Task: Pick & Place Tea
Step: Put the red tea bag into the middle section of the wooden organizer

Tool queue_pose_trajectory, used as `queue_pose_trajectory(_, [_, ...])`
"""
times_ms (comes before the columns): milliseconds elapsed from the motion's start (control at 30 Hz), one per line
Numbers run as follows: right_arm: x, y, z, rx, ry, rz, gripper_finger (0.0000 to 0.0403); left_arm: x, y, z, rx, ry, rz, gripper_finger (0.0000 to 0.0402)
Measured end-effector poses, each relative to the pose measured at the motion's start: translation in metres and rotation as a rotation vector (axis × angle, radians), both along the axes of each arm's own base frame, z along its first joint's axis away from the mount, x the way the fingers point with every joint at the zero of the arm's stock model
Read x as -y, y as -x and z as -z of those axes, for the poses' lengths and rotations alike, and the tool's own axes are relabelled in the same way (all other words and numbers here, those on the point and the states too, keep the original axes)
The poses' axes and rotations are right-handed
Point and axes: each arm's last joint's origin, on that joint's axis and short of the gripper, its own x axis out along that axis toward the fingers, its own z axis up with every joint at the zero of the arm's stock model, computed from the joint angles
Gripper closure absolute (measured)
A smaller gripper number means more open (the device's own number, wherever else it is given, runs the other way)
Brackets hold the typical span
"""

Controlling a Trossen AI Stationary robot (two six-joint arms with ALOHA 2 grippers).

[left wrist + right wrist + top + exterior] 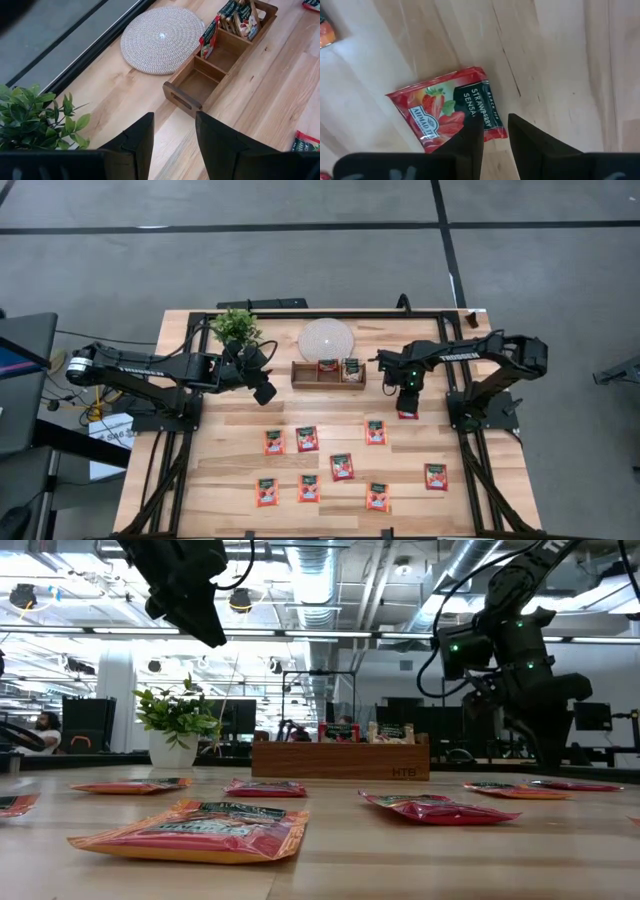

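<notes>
A red tea sachet point(442, 114) lies flat on the wooden table, right of the tray. My right gripper point(496, 145) points down over its near corner, fingers a little apart, and I cannot tell whether they touch it. In the high view this gripper point(408, 396) stands just above the sachet point(408, 414). My left gripper point(175, 145) hangs open in the air left of the brown wooden tray point(328, 376), holding nothing. One sachet stands on edge in the tray's middle compartment and several in the right one. Several more red sachets point(342, 467) lie flat on the table's near half.
A round white woven disc point(327, 340) lies behind the tray. A small potted plant point(236, 327) stands at the far left, close to my left arm. The two arms' bases point(160, 418) point(482, 416) stand at the table's sides.
</notes>
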Motion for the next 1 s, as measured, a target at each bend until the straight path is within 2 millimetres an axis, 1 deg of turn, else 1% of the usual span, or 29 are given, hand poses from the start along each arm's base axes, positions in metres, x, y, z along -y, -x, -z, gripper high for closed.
queue_pose_trajectory(233, [0.0002,-0.0002,-0.0002,-0.002,0.015,-0.002,0.0321,0.0000,0.0000,0.0000,0.000,0.000,0.000,0.0264])
queue_pose_trajectory(433, [-0.0043,-0.0016,-0.0001,-0.002,0.016,-0.022,0.0321,0.0000,0.0000,0.0000,-0.001,0.000,0.001,0.0264])
queue_pose_trajectory(600, [-0.0051,-0.0022,0.0000,-0.016,0.067,-0.017,0.0321,0.0000,0.0000,0.0000,-0.001,0.000,0.001,0.0264])
queue_pose_trajectory(1000, [-0.0067,-0.0027,0.0000,-0.014,0.064,-0.025,0.0321,0.0008,-0.0003,0.0004,-0.002,0.025,0.022,0.0264])
